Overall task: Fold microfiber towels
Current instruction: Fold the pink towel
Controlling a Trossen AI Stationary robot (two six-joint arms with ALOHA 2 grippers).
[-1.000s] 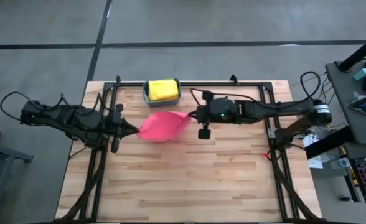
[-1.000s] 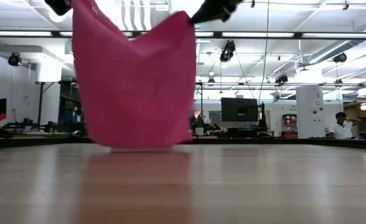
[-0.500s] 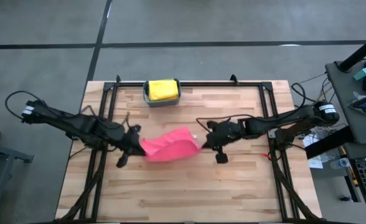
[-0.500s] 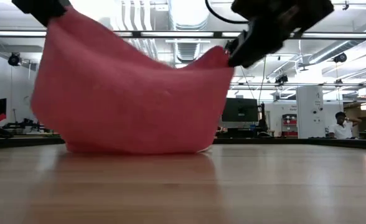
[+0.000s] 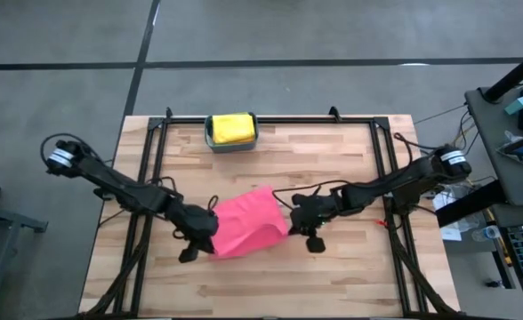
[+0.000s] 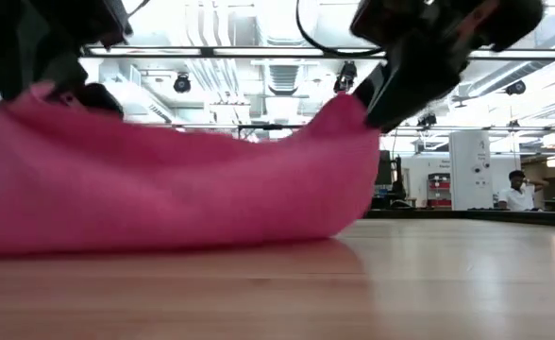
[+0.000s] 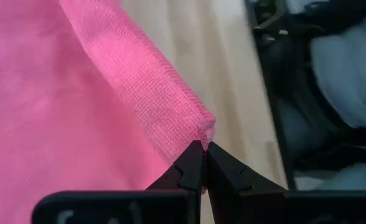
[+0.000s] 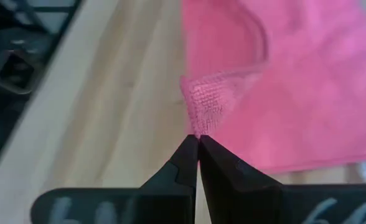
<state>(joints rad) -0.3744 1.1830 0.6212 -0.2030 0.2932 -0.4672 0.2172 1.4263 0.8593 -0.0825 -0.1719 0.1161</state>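
Observation:
The pink microfiber towel sags between my two grippers in the middle of the table, its lower part lying on the wood. My left gripper is shut on its left corner and my right gripper on its right corner. Both corners are held a little above the table. A yellow towel lies in the teal bin at the far edge. My left gripper pinches a corner of the pink towel between its two fingertips, slanting down from the table's left. The corner is lifted and the cloth slopes away from it to the table. My right gripper pinches the opposite corner between its two fingertips, slanting down from the table's right. The hemmed corner stands up from the fingers. The cloth falls slack from it onto the table.
The teal bin stands at the middle of the far edge. A black metal frame runs along the table's left, right and far sides. Bare wood lies toward the near edge.
Both grippers have come down and toward the near edge, tipping from nearly level to slanting down, still shut on the corners. The pink towel, which hung tall with only its bottom on the table, now sags low and spreads out over the wood.

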